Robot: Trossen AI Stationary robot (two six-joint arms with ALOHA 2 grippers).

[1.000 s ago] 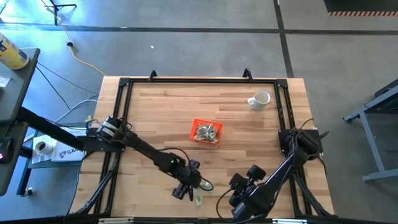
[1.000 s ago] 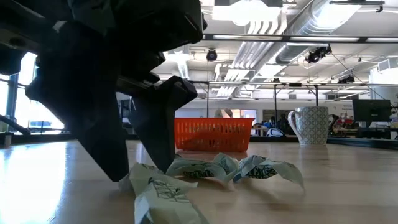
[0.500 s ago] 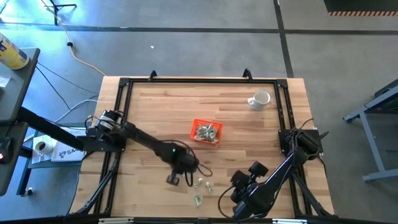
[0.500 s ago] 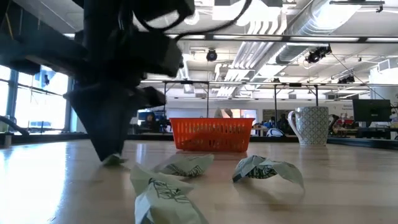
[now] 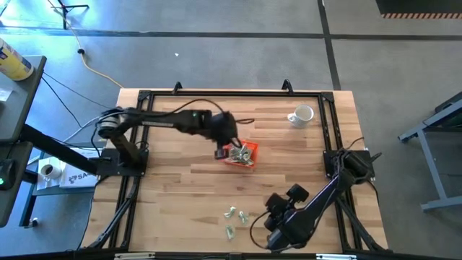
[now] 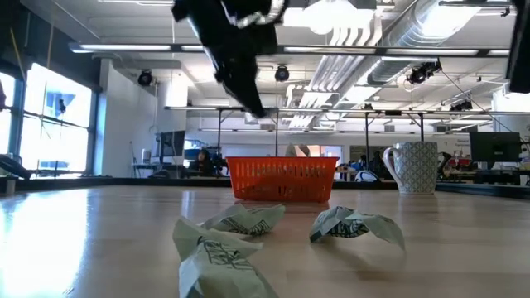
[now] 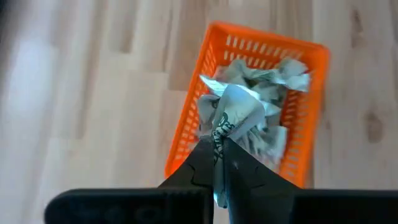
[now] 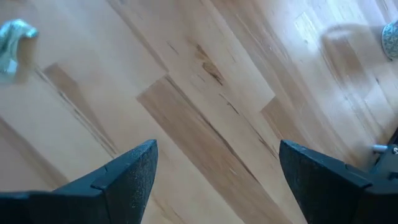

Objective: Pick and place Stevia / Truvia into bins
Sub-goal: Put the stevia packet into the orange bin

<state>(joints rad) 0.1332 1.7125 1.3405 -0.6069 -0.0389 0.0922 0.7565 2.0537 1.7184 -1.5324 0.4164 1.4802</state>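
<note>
A wooden bench (image 5: 180, 123) with a black frame stands on a grey floor; beyond it the low view looks into a big open room with ducts and lights overhead.

The orange tray (image 5: 239, 153) sits near the middle of the bench, already holding a heap of crumpled sachets (image 7: 273, 99). The left gripper (image 5: 221, 149) hangs above the tray's left edge, its arm stretched across from the left side. Its fingers (image 7: 199, 171) are pressed together on one sachet (image 7: 231, 115) — pale paper with dark print, pinched at its lower end and sticking up past the fingertips, over the tray in the wrist view. In the low view the gripper shows as a dark shape high above the tray, clear of it.

Three more sachets (image 5: 235, 219) lie loose on the bench near the front edge, well apart from the tray; the low view shows them crumpled in the foreground (image 6: 240, 225) (one closest to the camera, two just behind).

The right gripper (image 5: 276, 214) waits near the front right, just beside those loose sachets, its fingers (image 8: 127, 174) wide apart and holding nothing, only bare wood between them.

A white mug (image 5: 302, 115) stands at the far right of the bench, well away from the tray.
</note>
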